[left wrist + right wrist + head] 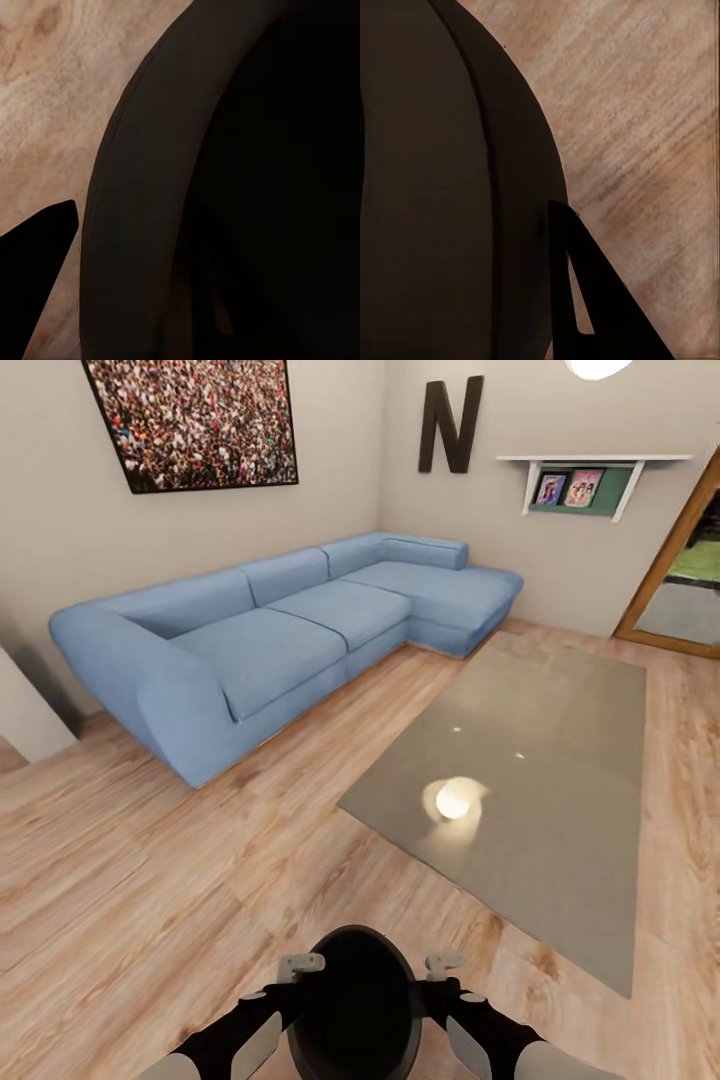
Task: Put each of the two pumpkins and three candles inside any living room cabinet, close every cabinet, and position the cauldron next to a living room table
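Both arms carry the black cauldron (355,1000) low over the wooden floor (150,900), jaws gripping its rim on either side, near the grey tabletop's (540,780) front corner, not yet set down.

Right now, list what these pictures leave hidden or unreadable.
- Cauldron: head view, its lower part is cut off by the picture's edge; its inside is too dark to read.
- Left tool and right tool: head view, the cauldron's sides hide whether their fingers grip its rim.
- Table: head view, the glossy top hides its legs.
- Shelf photos: head view, too small to read.
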### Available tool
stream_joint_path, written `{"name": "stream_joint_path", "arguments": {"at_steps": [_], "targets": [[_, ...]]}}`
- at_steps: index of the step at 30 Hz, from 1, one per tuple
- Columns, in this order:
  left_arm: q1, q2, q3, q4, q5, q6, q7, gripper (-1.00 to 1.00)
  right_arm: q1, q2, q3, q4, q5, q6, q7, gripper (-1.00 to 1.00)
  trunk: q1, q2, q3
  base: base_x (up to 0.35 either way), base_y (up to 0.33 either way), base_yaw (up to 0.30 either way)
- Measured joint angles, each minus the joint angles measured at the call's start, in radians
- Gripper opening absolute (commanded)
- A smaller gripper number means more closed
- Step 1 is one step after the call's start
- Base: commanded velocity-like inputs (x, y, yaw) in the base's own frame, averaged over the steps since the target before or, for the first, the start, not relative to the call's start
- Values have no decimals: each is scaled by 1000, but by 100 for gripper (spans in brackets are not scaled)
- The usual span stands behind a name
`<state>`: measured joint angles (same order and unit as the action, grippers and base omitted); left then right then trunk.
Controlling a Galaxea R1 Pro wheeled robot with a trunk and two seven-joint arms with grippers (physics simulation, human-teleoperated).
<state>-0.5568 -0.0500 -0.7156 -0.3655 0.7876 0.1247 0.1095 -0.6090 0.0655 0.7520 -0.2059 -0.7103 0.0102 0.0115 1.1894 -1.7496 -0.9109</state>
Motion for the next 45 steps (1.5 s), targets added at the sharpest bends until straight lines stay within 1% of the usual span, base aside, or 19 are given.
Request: {"name": "stream_joint_path", "arguments": {"at_steps": [45], "targets": [[0, -1, 0, 2, 1, 0, 0, -100, 0, -1, 1, 0, 0, 2, 0, -100, 0, 0, 0, 0, 0, -277]]}}
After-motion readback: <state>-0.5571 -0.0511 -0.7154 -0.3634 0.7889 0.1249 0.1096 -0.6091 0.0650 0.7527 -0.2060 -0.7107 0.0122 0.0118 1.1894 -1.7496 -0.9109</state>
